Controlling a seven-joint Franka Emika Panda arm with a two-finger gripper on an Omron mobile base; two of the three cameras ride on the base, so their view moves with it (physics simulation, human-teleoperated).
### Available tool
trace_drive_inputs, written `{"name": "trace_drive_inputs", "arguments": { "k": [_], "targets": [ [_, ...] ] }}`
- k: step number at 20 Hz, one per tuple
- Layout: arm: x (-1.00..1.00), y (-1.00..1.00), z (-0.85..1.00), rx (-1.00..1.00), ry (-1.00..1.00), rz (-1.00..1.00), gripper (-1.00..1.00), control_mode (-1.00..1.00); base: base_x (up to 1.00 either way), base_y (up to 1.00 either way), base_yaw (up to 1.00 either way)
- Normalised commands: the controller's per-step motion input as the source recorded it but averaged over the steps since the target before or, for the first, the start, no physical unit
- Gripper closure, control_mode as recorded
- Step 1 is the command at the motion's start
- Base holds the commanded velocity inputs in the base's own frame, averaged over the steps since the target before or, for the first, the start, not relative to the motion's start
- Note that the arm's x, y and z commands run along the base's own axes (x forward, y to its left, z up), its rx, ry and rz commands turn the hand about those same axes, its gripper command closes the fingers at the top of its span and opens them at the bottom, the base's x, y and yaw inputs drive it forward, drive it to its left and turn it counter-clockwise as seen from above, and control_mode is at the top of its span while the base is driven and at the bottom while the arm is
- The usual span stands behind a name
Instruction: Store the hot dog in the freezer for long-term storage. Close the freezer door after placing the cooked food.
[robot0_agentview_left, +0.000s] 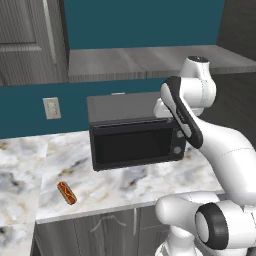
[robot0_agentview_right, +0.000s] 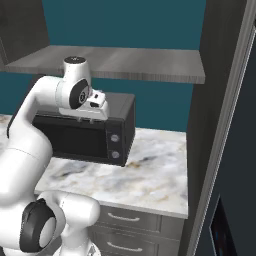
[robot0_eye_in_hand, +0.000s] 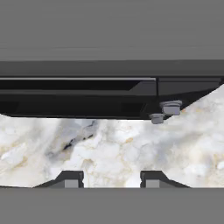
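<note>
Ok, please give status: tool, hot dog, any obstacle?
Tool empty, above marble counter before black microwave. Small reddish sausage in tan bun lying near counter's front edge, untouched. Nothing beside it.

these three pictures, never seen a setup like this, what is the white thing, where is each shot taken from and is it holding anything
The white thing is a robot arm in a computer-drawn kitchen. Two pictures come from cameras on its base, one behind it to the left and one to the right, so they show the same scene from two sides. The third looks along the hand itself: the two small dark fingers rise at its bottom edge, pointing down at the marble counter just in front of the black microwave. Nothing sits between the fingers, so the hand holds nothing. On the counter, to the left of the microwave near the front edge, lies a small hot dog. In the right base view, the tall dark unit at the right edge is the freezer.
</note>
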Motion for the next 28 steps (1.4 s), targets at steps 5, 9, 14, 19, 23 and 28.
{"name": "trace_drive_inputs", "arguments": {
  "k": [5,9,14,19,23,28],
  "targets": [
    [-0.03,0.06,-0.11,0.00,0.02,0.00,-1.00,-1.00,0.00,0.00,0.00],
    [-0.06,0.49,-0.43,-0.01,0.09,0.00,-1.00,-1.00,0.00,0.00,0.00],
    [-0.07,0.94,-0.32,-0.03,0.00,0.04,-1.00,-1.00,0.00,0.00,0.00],
    [0.00,0.99,-0.30,0.00,0.07,0.14,-1.00,-1.00,0.00,0.00,0.00],
    [0.00,1.00,-0.20,-0.03,0.10,0.17,-1.00,-1.00,0.00,0.00,0.00],
    [0.00,1.00,-0.38,0.00,0.14,0.28,-1.00,-1.00,0.00,0.00,0.00]
  ]
}}
